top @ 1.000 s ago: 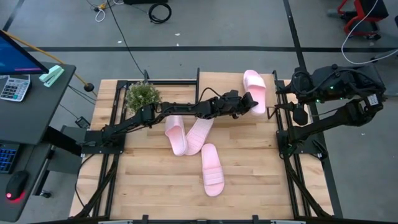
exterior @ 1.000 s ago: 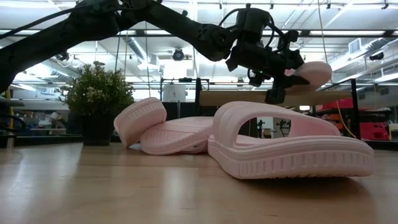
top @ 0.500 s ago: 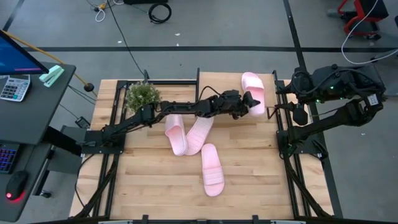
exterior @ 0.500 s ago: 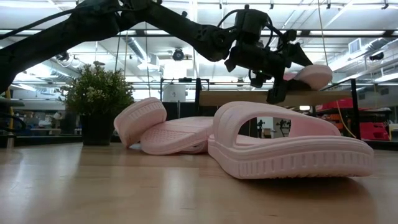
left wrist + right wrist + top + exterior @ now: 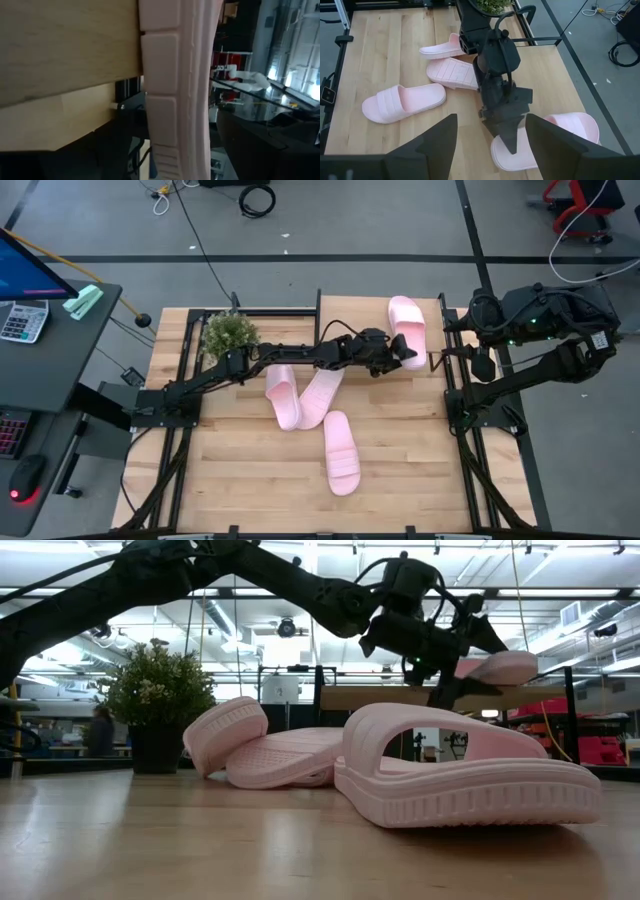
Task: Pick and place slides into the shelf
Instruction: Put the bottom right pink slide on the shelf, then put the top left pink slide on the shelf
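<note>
Shelf (image 5: 372, 310) holds 1 slide (image 5: 409, 326); left gripper (image 5: 403, 357) beside it, fingers spread; right gripper's fingers apart.

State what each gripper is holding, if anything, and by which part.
Nothing is held. The left gripper stands open beside the slide on the shelf, and the right gripper is open and empty.

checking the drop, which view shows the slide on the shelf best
The high view: the slide lies on the shelf with its near end sticking out past the front edge. The low view shows its side, the right wrist view hides part behind the left gripper, and the left wrist view shows only its sole edge.
</note>
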Available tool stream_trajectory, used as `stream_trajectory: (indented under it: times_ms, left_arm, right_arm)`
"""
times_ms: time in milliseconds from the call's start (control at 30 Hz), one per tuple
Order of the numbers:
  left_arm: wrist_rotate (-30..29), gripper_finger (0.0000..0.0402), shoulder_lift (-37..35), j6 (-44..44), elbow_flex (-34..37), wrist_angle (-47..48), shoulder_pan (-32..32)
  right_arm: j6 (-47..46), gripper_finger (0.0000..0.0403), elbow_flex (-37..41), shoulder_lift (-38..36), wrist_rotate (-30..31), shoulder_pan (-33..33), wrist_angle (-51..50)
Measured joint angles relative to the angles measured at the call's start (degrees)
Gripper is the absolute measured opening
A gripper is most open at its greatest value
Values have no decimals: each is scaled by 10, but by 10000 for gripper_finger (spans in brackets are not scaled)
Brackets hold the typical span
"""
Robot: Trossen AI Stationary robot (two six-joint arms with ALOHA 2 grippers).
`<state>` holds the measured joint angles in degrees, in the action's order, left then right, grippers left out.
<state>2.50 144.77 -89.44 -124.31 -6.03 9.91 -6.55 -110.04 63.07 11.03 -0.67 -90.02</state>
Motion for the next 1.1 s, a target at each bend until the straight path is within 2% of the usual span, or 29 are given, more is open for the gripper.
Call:
stream_trajectory:
  times_ms: [200, 533, 833, 933, 1100]
  left_arm:
    - [5, 293, 0, 31, 0, 1, 0]
    - [21, 293, -1, 24, 0, 2, -2]
    - [3, 293, -12, 1, 0, -6, -5]
    - [-3, 293, -26, 14, 0, 10, -4]
    - [-6, 293, -50, 46, 0, 123, 0]
  right_arm:
    - [0, 242, 0, 0, 0, 0, 0]
    - [-4, 242, 0, 0, 0, 0, 0]
    - [-11, 242, 0, 0, 0, 0, 0]
    - [-14, 242, 0, 0, 0, 0, 0]
    - [-14, 242, 0, 0, 0, 0, 0]
